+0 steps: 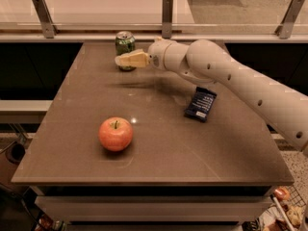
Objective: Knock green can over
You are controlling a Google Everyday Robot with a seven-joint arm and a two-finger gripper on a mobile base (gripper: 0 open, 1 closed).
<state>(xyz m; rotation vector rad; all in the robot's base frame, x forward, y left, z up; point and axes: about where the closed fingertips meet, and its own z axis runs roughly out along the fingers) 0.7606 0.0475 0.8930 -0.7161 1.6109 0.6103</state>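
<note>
The green can [124,44] stands upright near the far edge of the brown table [159,143], silver top showing. My gripper [123,60] reaches in from the right on a white arm. Its pale fingers lie in front of the can's lower half and hide part of it. The fingertips are at the can's front, touching it or nearly so.
A red apple [115,134] sits at the front left of the table. A dark blue snack bag [200,104] lies right of centre, just below my arm. A rail with metal posts [166,11] runs behind the table's far edge.
</note>
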